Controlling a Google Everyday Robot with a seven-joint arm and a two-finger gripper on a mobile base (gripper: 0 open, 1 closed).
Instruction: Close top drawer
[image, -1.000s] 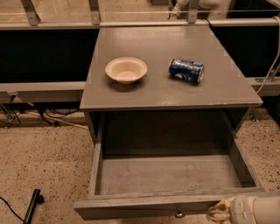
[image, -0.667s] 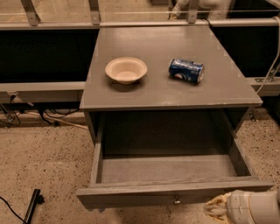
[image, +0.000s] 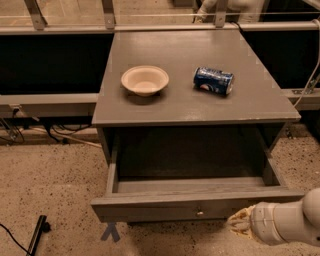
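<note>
The top drawer (image: 165, 207) is a wide shallow grey drawer with a small metal knob (image: 199, 213) at the middle of its front. It stands partly pulled out of the grey cabinet (image: 195, 100), and its inside looks empty. My gripper (image: 239, 223) comes in from the lower right on a white arm. Its tan tip is against the right part of the drawer's front panel, just right of the knob. The drawers below are hidden.
A cream bowl (image: 145, 80) and a blue can (image: 214, 80) lying on its side sit on the cabinet top. A black rod (image: 37, 234) and cables lie on the speckled floor at the lower left. Dark shelving and metal rails run behind the cabinet.
The drawer has slid back into the cabinet by a good part of its length. My gripper has moved forward with the drawer's front.
</note>
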